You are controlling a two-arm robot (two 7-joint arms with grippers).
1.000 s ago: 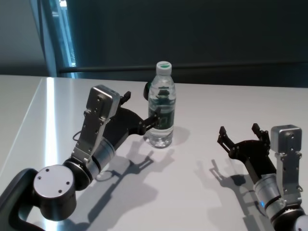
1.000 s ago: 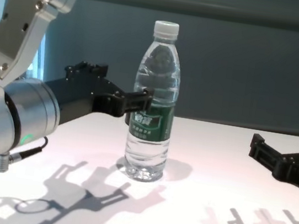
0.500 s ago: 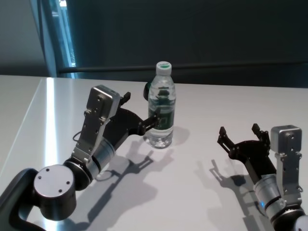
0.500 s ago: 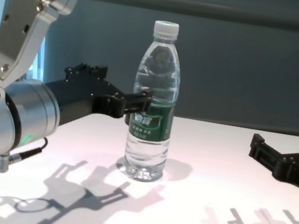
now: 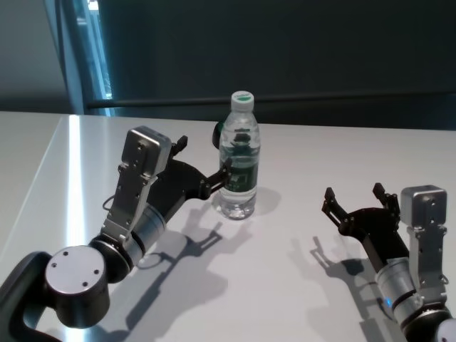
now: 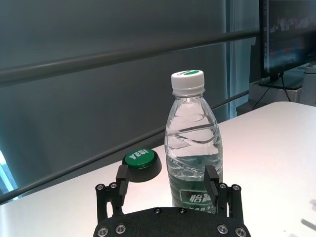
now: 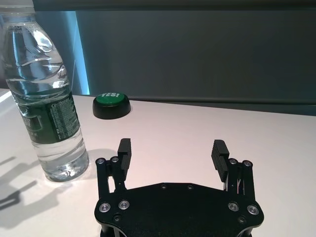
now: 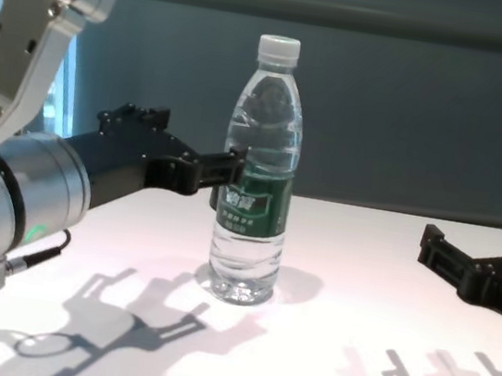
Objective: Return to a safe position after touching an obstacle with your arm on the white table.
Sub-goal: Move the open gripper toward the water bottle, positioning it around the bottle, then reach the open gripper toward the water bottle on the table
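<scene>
White table (image 5: pixel 299 164) fills the lower part of head and chest views, glossy, with hard shadows of both arms on it. Dark wall and a horizontal rail run behind its far edge.

Left arm (image 5: pixel 135 214) reaches in from the robot's left, silver joints and a black forearm, angled toward table centre. Left gripper (image 5: pixel 206 162) sits at the bottle's left side at label height. Jaws are spread; in the left wrist view the two fingers (image 6: pixel 122 174) stand apart, and the bottle lines up with the gap, closer to the right finger. From the chest view one fingertip (image 8: pixel 234 160) looks touching or just shy of the label; can't tell actual contact.

Right arm (image 5: pixel 417 249) is low at the robot's right, well apart from the bottle. Right gripper (image 5: pixel 354 201) hovers just above the table, jaws spread wide, nothing between them, as seen in the right wrist view (image 7: pixel 171 149).

Bottle (image 5: pixel 239 157) stands upright near the table centre, toward the far side, clear, water inside, dark green label band, white cap (image 5: pixel 243 97) on.

Green button (image 6: pixel 140 160) in a black base, marked "YES!", sits on the table behind the bottle, near the far edge; also seen in the right wrist view (image 7: pixel 112 101).
</scene>
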